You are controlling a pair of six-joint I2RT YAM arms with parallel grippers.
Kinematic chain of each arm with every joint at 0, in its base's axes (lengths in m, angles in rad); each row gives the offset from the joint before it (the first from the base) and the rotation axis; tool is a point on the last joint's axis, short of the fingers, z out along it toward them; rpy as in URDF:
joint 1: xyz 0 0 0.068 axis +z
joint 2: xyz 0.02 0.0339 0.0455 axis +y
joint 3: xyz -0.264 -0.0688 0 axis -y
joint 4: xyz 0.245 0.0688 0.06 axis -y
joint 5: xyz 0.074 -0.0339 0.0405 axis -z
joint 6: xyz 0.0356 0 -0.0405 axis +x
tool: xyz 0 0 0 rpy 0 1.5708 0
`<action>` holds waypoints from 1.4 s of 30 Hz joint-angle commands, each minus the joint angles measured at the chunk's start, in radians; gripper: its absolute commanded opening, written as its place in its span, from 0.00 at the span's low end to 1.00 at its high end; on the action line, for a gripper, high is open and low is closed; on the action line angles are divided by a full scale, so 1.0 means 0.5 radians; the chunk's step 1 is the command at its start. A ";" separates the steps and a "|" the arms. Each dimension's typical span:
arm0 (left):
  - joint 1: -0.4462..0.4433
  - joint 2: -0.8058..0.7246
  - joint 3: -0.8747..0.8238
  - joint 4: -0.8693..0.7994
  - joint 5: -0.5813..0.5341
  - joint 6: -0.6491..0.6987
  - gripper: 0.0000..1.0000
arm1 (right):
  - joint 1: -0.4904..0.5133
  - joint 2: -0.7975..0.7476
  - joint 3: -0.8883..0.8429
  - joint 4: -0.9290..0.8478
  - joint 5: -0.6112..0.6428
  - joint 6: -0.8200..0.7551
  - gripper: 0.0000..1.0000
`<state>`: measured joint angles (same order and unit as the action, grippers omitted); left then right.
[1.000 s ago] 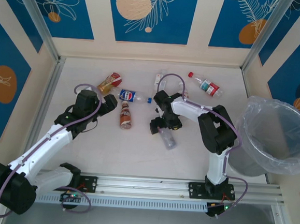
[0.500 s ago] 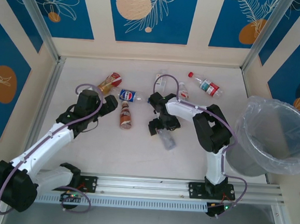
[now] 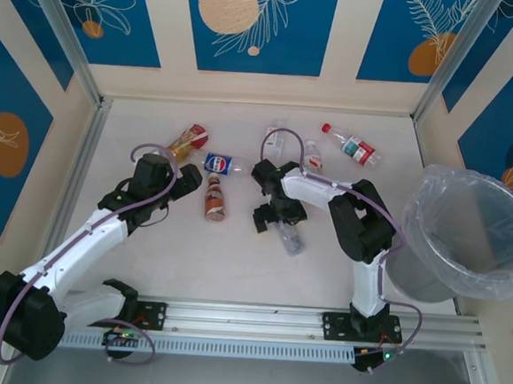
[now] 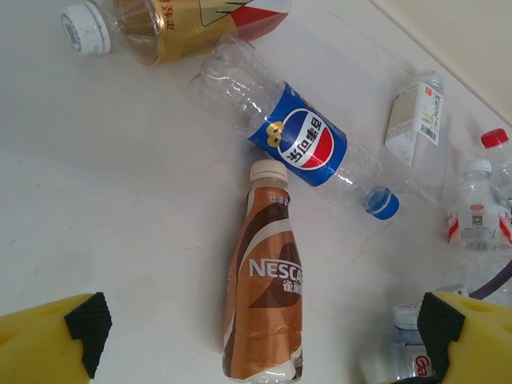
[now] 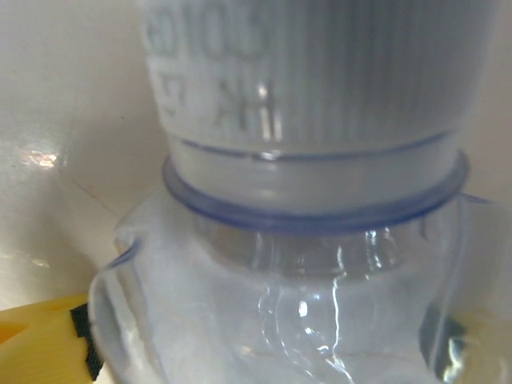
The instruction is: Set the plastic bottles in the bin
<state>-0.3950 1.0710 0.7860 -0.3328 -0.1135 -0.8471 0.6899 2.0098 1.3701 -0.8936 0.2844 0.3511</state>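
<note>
The table [image 3: 198,259] carries the bin [image 3: 433,201] upright at its right edge, well apart from every bottle. The left gripper [image 3: 186,183] sits left of centre, its fingers [image 4: 80,340] spread wide and holding nothing. In its wrist view the brown Nescafe bottle [image 4: 264,296] lies ahead between them, untouched. That bottle's white cap is just beside the Pepsi bottle [image 4: 308,148], and a gold bottle [image 4: 184,20] lies beyond. The right gripper [image 3: 270,218] is down at the cap end of a clear bottle [image 3: 290,239] lying near the table's middle. Its wrist view shows the neck and cap close up, with a pad [image 5: 84,340] at each side of the shoulder; whether they pinch it I cannot tell. Toward the back lie a red-capped bottle [image 3: 353,149], a white-label bottle [image 3: 276,140] and a small bottle [image 3: 313,154].
</note>
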 commanded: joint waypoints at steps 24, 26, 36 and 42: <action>-0.014 -0.019 0.011 -0.073 -0.001 -0.021 1.00 | 0.078 -0.044 -0.043 -0.084 -0.158 -0.008 0.58; -0.014 -0.020 0.008 -0.076 0.000 -0.019 1.00 | 0.074 -0.065 -0.041 -0.081 -0.152 -0.005 0.57; -0.014 -0.031 -0.001 -0.091 -0.006 -0.015 1.00 | 0.051 -0.227 -0.047 -0.063 -0.130 -0.008 0.47; -0.014 -0.002 0.017 -0.097 0.007 -0.009 1.00 | 0.004 -0.378 -0.065 -0.040 -0.130 -0.007 0.45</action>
<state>-0.3950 1.0687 0.7860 -0.3603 -0.1135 -0.8551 0.7044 1.8809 1.3472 -0.9028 0.2356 0.3542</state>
